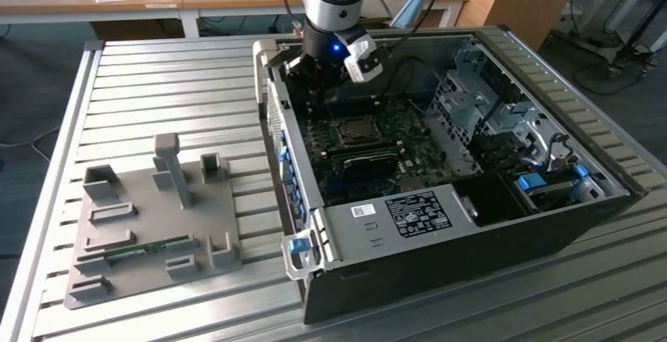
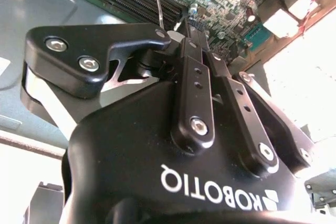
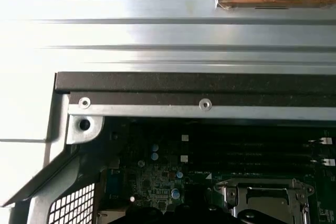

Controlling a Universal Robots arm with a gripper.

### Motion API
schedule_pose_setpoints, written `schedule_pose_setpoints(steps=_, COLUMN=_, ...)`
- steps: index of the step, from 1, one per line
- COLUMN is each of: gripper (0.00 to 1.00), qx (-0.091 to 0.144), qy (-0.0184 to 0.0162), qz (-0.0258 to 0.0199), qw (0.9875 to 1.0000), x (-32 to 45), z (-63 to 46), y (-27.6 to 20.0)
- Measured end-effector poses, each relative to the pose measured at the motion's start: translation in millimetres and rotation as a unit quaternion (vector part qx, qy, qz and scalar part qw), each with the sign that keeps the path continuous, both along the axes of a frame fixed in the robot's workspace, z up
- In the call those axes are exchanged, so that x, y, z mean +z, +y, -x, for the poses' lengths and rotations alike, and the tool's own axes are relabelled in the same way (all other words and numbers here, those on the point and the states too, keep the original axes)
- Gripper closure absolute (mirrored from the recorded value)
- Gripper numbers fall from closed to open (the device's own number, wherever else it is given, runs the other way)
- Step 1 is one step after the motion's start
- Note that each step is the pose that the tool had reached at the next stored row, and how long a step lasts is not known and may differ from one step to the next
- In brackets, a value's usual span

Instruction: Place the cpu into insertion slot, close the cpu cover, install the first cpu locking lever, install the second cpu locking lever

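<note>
The case (image 1: 438, 233) is lying on the table (image 1: 156, 84), the cover (image 1: 351, 133) sitting inside it, the jig (image 1: 146, 225) resting beside it on the exterior view's left.

We see the desk (image 1: 156, 84) as ribbed bare metal with a dull sheen. The hand (image 2: 184, 40) looks smooth, semi-gloss black with shiny screws (image 2: 199, 125). The cpu cover (image 3: 262, 184) is bright silver metal; the grey fixture (image 1: 146, 229) looks matt plastic.
</note>
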State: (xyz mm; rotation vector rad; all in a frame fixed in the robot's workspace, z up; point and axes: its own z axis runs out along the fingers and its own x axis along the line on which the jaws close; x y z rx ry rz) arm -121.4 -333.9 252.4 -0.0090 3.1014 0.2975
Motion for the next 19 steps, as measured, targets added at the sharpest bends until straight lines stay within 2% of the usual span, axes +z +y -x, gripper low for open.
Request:
schedule_pose_setpoints(steps=4, gripper=0.89, qx=0.000, qy=-0.0001, qz=-0.0029, qw=1.0000, x=-0.1, z=0.0, y=1.7)
schedule_pose_setpoints(steps=8, gripper=0.89, qx=0.000, qy=0.0001, qz=-0.0031, qw=1.0000, x=-0.2, z=-4.5, y=1.8)
schedule_pose_setpoints(steps=19, gripper=0.89, qx=0.000, qy=0.0019, qz=-0.0031, qw=1.0000, x=-0.4, z=-34.8, y=1.8)
